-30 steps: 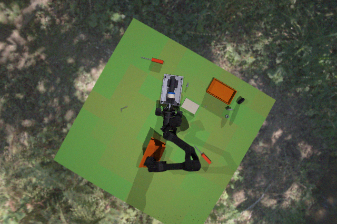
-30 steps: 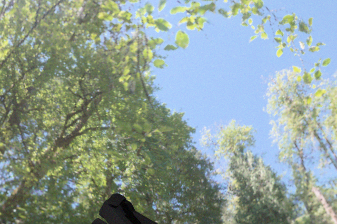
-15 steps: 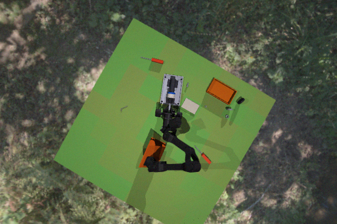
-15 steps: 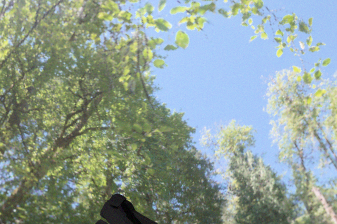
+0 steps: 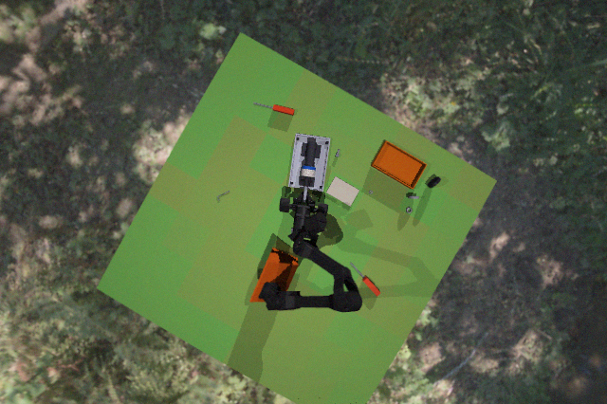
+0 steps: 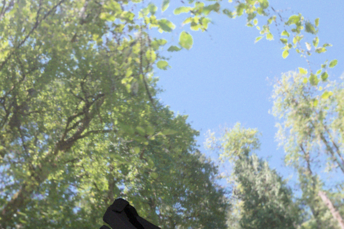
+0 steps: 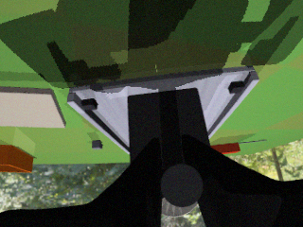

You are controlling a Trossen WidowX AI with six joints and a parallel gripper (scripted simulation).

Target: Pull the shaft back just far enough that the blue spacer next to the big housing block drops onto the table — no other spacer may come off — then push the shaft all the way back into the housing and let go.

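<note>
The big dark housing block (image 5: 310,148) stands on a pale grey base plate (image 5: 293,172) (image 7: 114,141). The blue spacer (image 5: 308,168) sits right against the housing's near end, with a pale spacer (image 5: 307,174) beside it, above the plate. A thin grey shaft (image 5: 305,192) comes out past a dark support toward the arm. My gripper (image 5: 304,199) (image 7: 170,143) is shut on the shaft, just off the plate's near edge. In the wrist view a round dark disc shows between the fingers. The fingers hide the gripped part, and the blue spacer is hidden there.
A beige block (image 5: 342,191) (image 7: 30,110) lies right of the plate. An orange tray (image 5: 399,165) stands farther right, near small dark parts. Another orange bin (image 5: 266,276) is under the arm. Red-handled tools (image 5: 283,109) (image 5: 371,285) lie behind and at the front right.
</note>
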